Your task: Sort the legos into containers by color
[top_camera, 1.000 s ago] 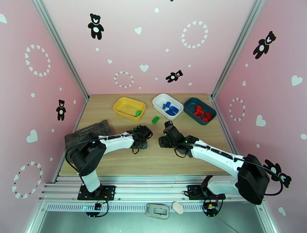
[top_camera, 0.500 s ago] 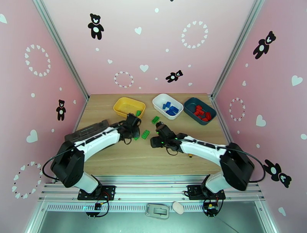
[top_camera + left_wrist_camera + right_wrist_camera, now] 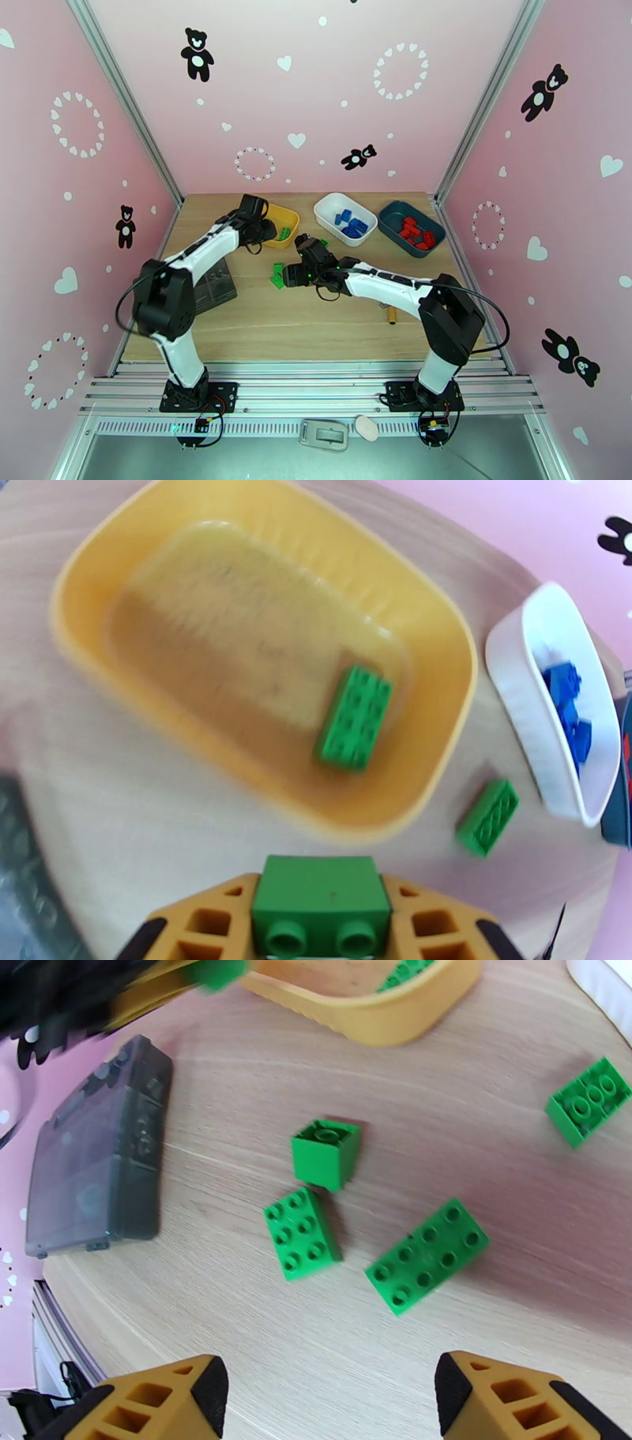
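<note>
L pincer (image 3: 320, 924) clamped on green lego (image 3: 320, 890), moved to yellow bin (image 3: 75, 586); R pincer (image 3: 332, 1394) apart, shifted left.

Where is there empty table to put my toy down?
Bare wood at the front, between the grey box and the screwdriver. It is crowded in the middle: green bricks by the right hand, near the yellow bin.

wooden table (image 3: 316, 328), bins (image 3: 316, 535), loose green legos (image 3: 426, 1255)

The left pincer (image 3: 320, 931), closed on a green brick (image 3: 320, 886), has been carried from mid-worktop (image 3: 316, 324) to the yellow bin (image 3: 468, 661). The right pincer (image 3: 328, 1390) has been swung leftward above four loose green bricks (image 3: 312, 1232).
</note>
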You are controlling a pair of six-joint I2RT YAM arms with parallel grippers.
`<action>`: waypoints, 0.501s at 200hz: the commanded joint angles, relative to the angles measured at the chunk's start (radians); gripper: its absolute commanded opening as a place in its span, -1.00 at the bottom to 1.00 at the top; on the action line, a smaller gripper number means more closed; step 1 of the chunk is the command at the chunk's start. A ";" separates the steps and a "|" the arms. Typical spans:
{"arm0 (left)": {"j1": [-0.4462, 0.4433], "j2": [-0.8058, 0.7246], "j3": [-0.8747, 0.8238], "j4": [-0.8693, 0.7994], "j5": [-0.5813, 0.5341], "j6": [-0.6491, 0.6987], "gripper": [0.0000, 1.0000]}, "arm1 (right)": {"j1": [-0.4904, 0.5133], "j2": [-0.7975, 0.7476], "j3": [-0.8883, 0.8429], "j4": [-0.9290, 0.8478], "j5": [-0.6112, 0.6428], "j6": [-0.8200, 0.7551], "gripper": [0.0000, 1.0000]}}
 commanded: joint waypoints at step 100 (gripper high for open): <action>-0.001 -0.012 0.085 -0.031 -0.037 0.047 0.51 | -0.021 -0.113 -0.054 -0.102 0.086 -0.029 0.47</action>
